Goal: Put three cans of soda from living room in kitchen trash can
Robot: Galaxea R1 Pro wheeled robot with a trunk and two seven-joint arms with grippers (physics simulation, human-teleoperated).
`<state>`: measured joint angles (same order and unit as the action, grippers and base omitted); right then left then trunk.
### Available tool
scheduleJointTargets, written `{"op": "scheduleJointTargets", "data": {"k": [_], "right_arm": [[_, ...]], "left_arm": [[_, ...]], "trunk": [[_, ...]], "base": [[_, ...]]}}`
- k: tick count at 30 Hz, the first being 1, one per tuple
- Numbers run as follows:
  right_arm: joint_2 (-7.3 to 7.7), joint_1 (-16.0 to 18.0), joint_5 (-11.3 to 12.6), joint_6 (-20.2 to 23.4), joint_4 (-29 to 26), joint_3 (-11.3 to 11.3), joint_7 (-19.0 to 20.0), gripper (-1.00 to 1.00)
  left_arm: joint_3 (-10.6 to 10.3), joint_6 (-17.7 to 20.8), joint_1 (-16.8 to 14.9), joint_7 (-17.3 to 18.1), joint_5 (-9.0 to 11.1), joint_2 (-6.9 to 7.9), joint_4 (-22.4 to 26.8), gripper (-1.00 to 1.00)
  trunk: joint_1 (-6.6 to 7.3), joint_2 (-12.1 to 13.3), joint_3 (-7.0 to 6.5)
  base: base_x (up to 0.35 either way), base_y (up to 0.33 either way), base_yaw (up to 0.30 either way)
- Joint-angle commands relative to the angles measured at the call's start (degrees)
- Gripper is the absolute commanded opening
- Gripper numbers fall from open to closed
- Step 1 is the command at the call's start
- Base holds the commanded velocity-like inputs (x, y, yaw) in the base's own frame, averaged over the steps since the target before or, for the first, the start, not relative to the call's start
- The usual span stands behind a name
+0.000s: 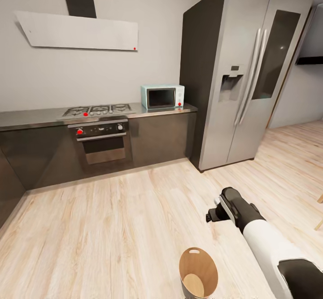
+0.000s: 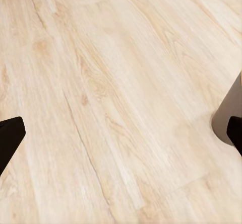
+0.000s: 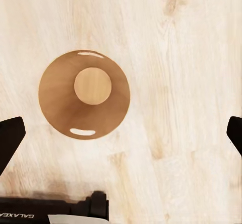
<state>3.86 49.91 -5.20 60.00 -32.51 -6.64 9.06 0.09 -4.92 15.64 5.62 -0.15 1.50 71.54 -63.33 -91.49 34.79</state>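
The trash can (image 1: 186,265) stands upright on the pale wood floor of the kitchen, close in front of me, grey outside and tan-brown inside. In the right wrist view I look straight down into the trash can (image 3: 55,95); its inside holds nothing. My right gripper (image 1: 213,214) hangs high over the floor a little beyond and to the right of the can. Its dark fingertips sit far apart at the picture's sides, so the right gripper (image 3: 121,136) is open and empty. My left gripper (image 2: 121,138) is open too, over bare floorboards. The soda cans are out of view.
Dark grey cabinets (image 1: 36,151) run along the back wall, with the gas hob and oven (image 1: 102,140) and a pale blue microwave (image 1: 162,96). A steel double-door fridge (image 1: 244,75) stands at the right. My own base (image 3: 50,214) edges the right wrist view.
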Motion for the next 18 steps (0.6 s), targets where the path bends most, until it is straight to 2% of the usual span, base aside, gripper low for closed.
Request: {"op": "scheduleJointTargets", "data": {"k": [1, 7, 11, 18], "right_arm": [[-0.02, 0.4, -0.2, 0.0, 0.0, 0.0, 0.0, 1.00], [0.15, 3.9, -0.8, 0.0, 0.6, 0.2, 0.0, 1.00], [0.09, 5.1, -0.8, 0.0, 1.4, 0.3, 0.0, 1.00], [-0.14, 7.8, -0.5, 0.0, 5.7, 0.5, 0.1, 1.00]], "left_arm": [[0.0, 0.0, 0.0, 0.0, 0.0, 0.00, 0.0, 1.00], [0.0, 0.0, 0.0, 0.0, -0.1, 0.00, 0.0, 1.00], [0.0, 0.0, 0.0, 0.0, 0.0, 0.00, 0.0, 1.00], [0.0, 0.1, 0.0, 0.0, 0.0, 0.00, 0.0, 1.00]], "trunk": [[-0.23, -0.4, 0.27], [-1.54, -2.8, 1.86], [-2.42, -4.4, 2.92], [-3.96, -7.2, 4.78]], "base": [[0.000, 0.000, 0.000], [0.000, 0.000, 0.000], [0.000, 0.000, 0.000], [0.000, 0.000, 0.000]]}}
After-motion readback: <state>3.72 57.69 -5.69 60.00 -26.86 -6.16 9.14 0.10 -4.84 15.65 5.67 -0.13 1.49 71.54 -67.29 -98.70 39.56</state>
